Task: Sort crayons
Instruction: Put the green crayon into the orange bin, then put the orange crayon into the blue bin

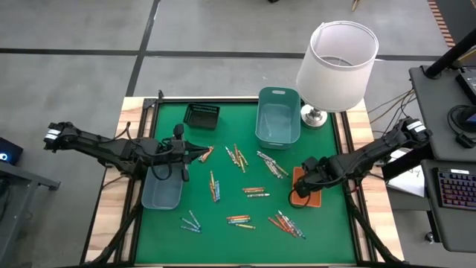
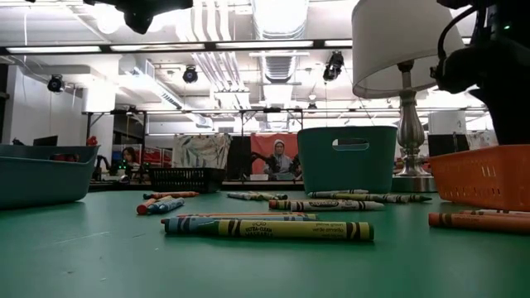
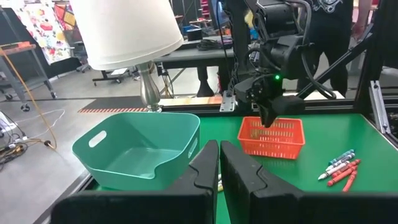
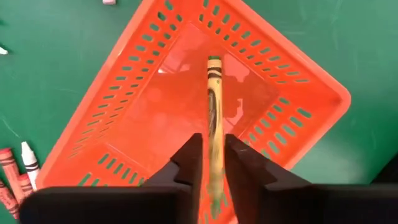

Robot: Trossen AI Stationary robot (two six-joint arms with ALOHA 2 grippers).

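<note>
My right gripper (image 4: 214, 140) points down into an orange basket (image 4: 143, 118) at the table's right (image 1: 317, 199). Its fingers are slightly apart, with an orange-yellow crayon (image 4: 214, 99) between them. The crayon runs out over the basket floor. Several more crayons (image 1: 255, 192) lie scattered on the green mat in small groups (image 1: 238, 156) (image 1: 286, 223). My left gripper (image 3: 219, 155) is shut and empty. It hangs level above the mat's left part, next to a teal tray (image 1: 162, 192). My right gripper's fingers (image 4: 186, 165) stand on either side of the crayon's near end (image 4: 214, 177), pointing down and lying across it. A narrow gap shows beside the crayon. I cannot tell whether either finger touches it, or whether it rests on the basket floor.
A deep teal bin (image 1: 279, 119) and a black basket (image 1: 201, 115) stand at the mat's far edge. A lamp with a white shade (image 1: 336, 63) stands at the far right corner. Three red and blue crayons (image 3: 341, 167) lie on the near side of the orange basket (image 3: 272, 138).
</note>
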